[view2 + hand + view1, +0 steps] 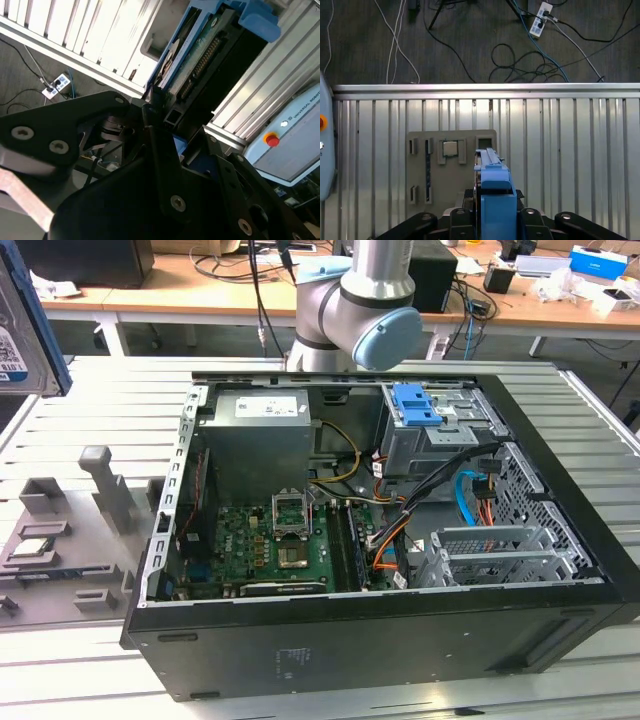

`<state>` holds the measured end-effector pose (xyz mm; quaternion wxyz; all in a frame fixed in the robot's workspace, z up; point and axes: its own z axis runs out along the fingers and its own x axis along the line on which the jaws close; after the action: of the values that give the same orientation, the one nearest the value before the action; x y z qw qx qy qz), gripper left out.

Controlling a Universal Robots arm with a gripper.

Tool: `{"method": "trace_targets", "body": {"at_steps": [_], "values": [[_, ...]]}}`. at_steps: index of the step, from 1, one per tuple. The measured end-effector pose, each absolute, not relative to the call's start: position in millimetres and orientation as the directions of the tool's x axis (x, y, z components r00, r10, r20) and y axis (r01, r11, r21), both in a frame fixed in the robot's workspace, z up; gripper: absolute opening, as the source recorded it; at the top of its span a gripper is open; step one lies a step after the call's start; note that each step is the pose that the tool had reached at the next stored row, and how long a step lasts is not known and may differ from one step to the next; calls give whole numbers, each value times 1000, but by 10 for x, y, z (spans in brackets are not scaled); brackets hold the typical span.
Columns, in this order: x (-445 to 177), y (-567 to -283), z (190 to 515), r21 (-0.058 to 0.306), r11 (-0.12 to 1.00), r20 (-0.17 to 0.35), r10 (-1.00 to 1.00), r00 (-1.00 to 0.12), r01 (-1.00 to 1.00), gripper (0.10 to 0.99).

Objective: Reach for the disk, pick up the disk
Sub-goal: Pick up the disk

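The disk (20, 330) is held at the exterior view's far left, over the grey fixture tray (420, 165), the gripper (495, 197) closed upon its blue-framed sides; it is judged stiff, fairly heavy, shock-sensitive

Disk (18, 335) partly off exterior view's left

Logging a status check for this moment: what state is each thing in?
disk: clamped on edge in the jaws, held above the gray tray
gripper: shut on the disk
computer case: lying on its side, panel off, interior exposed
square chip: seated in the gray tray
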<state>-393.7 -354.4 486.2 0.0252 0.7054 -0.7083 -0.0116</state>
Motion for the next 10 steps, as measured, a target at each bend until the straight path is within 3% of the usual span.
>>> {"method": "trace_targets", "body": {"at_steps": [10], "values": [[-3933, -3543, 5078, 53, 5, 20, -1000, -4, -999, 365]]}}
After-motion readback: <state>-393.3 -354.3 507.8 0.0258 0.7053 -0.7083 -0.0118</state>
